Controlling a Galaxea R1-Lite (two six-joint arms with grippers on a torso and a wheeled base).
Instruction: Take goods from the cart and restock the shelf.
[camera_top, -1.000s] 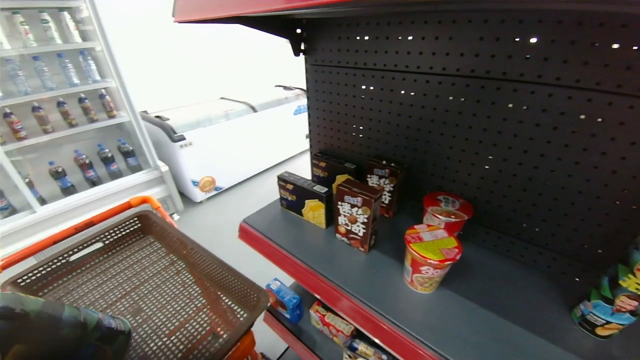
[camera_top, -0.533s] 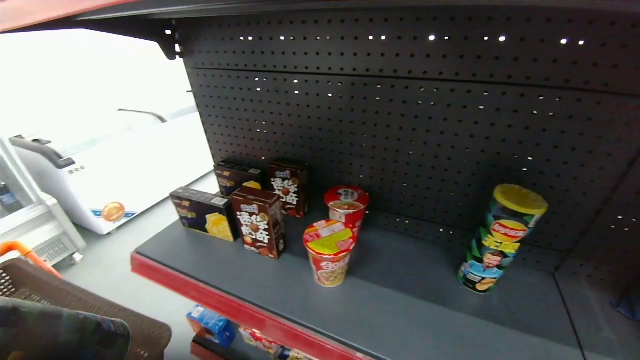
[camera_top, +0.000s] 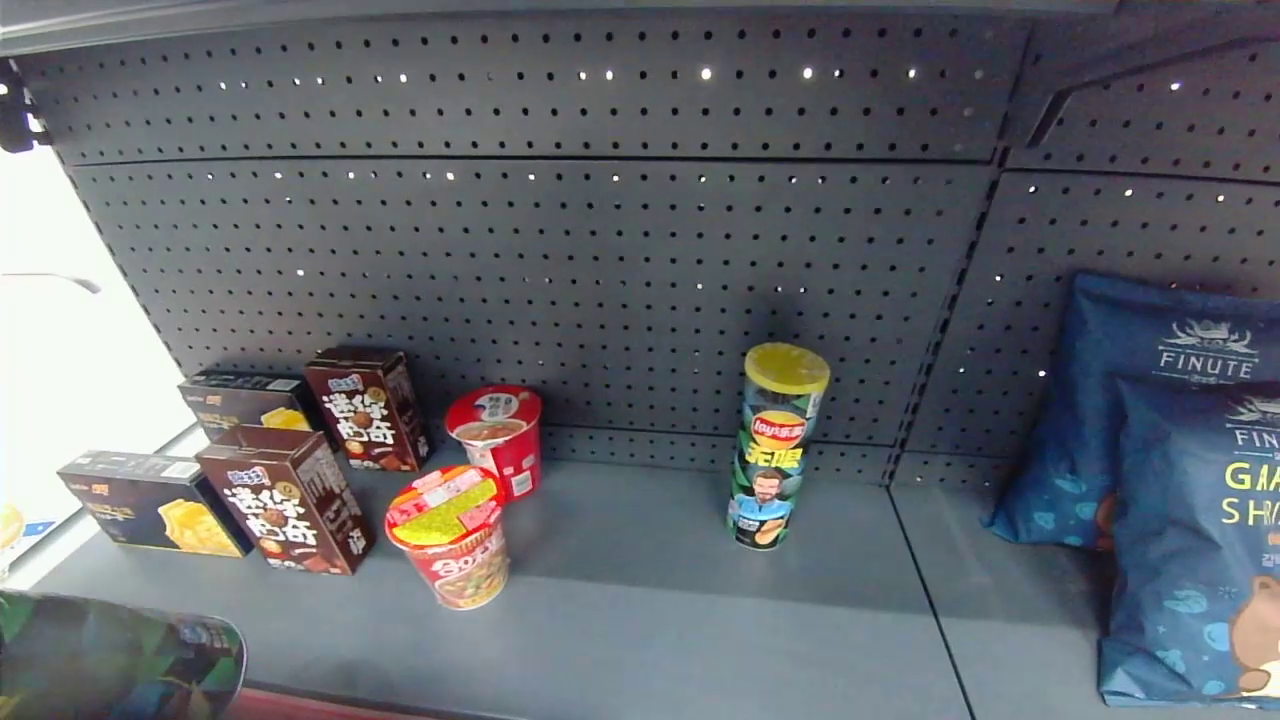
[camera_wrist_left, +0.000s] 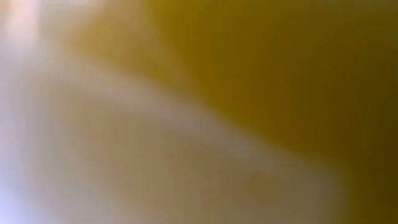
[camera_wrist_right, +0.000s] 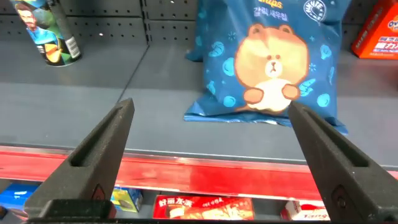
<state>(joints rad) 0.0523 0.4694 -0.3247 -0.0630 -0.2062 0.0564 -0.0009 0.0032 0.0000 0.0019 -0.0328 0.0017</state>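
Head view: chip can (camera_top: 110, 660) is nearest, in front of the shelf (camera_top: 650, 620), held sideways in the left gripper. Long axis runs roughly along the front edge, one round end facing the shelf's right end. Which end that is: can't tell. Contact with the deck: none. Left gripper state: closed on the can. Left wrist view is a yellow-and-pale blur, nothing resolvable.

Further back, left half of the deck: noodle cup (camera_top: 450, 535) toward the front, red cup (camera_top: 497, 440) behind it, apart. Left of them are two brown boxes (camera_top: 290, 510) and two dark boxes (camera_top: 155, 502), each a front and back pair. Standing can (camera_top: 775, 445) is mid-deck, upright, yellow lid up, just in front of the pegboard (camera_top: 600, 280). Right section: two blue bags (camera_top: 1190, 540), one in front of the other, propped up.

Right wrist view: right gripper (camera_wrist_right: 211, 106) is spread wide, nothing between the fingers (camera_wrist_right: 99, 155), out in front of the red front lip (camera_wrist_right: 186, 171). This view adds packs on the lower shelf (camera_wrist_right: 202, 208) under the lip and an orange box (camera_wrist_right: 379, 31) past the bags. Head view adds the boxes and cups.
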